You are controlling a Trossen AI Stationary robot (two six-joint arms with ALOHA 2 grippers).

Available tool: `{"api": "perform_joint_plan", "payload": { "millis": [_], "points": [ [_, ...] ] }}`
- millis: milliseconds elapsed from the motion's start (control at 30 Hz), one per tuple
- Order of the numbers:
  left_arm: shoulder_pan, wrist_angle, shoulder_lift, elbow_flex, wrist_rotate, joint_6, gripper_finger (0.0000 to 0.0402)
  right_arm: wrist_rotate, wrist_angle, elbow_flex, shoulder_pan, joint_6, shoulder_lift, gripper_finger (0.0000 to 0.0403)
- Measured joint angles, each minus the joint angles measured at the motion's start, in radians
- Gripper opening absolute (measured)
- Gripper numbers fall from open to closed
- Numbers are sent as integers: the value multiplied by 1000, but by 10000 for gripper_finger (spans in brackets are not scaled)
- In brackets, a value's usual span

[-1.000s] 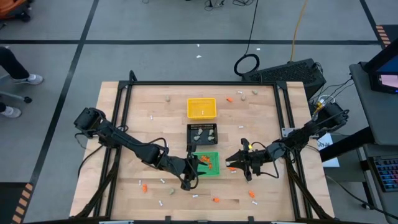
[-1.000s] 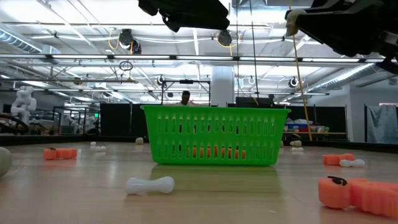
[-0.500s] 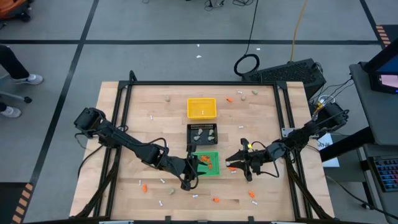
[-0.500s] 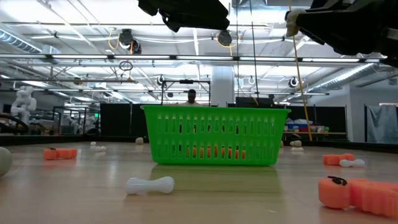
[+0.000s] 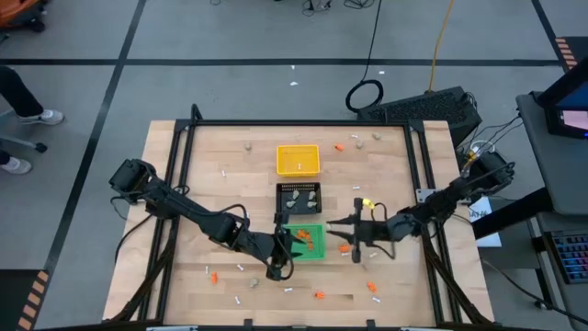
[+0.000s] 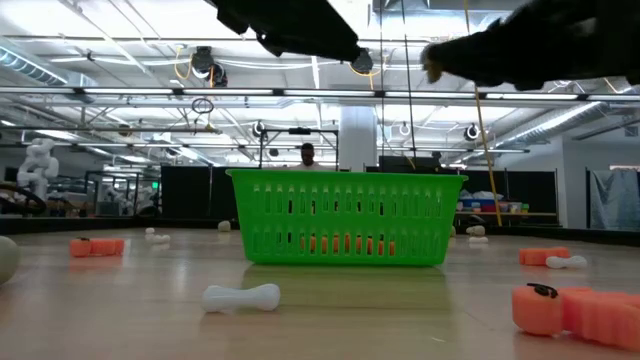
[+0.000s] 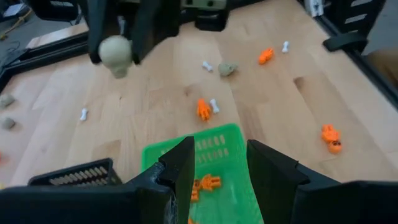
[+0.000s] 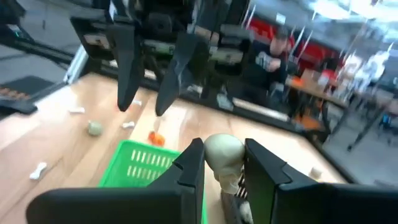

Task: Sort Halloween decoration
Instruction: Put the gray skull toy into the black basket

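My right gripper (image 5: 336, 223) hangs just right of the green tray (image 5: 306, 241), shut on a beige-grey lump (image 8: 224, 154), which also shows in the left wrist view (image 7: 115, 53). My left gripper (image 7: 217, 152) stands open above the green tray's near left corner (image 5: 287, 248) with nothing between its fingers. Orange bits (image 7: 205, 185) lie in the green tray. Beige lumps lie in the black tray (image 5: 299, 196), and a white stick lies in the yellow tray (image 5: 298, 159). More orange bits (image 5: 372, 287), white sticks (image 5: 223, 172) and lumps (image 5: 246, 145) lie loose on the table. My right gripper pinches the beige-grey lump by its two sides (image 8: 209, 157) between its two fingers. The fingers lie about level and point toward the table's left. The lump's rounded top stands out above the fingers, and the lump is lifted clear of the table.
The three trays stand in a row down the table's middle, yellow farthest, green nearest. A black frame (image 5: 188, 129) rims the tabletop. In the low view a white stick (image 6: 240, 297) and an orange bit (image 6: 575, 312) lie before the green tray. A person stands far behind.
My right gripper has rolled about its own line and swung its tip toward the table's left, nearer the green tray, keeping the beige-grey lump between its fingers. The lump has come along, still clear of the table.
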Motion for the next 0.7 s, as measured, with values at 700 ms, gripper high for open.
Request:
{"api": "perform_joint_plan", "payload": {
  "millis": [700],
  "points": [
    [-18, -201, 0, 0, -96, -101, 145, -286, -1092, 527, -325, 501, 0, 59]
  ]
}}
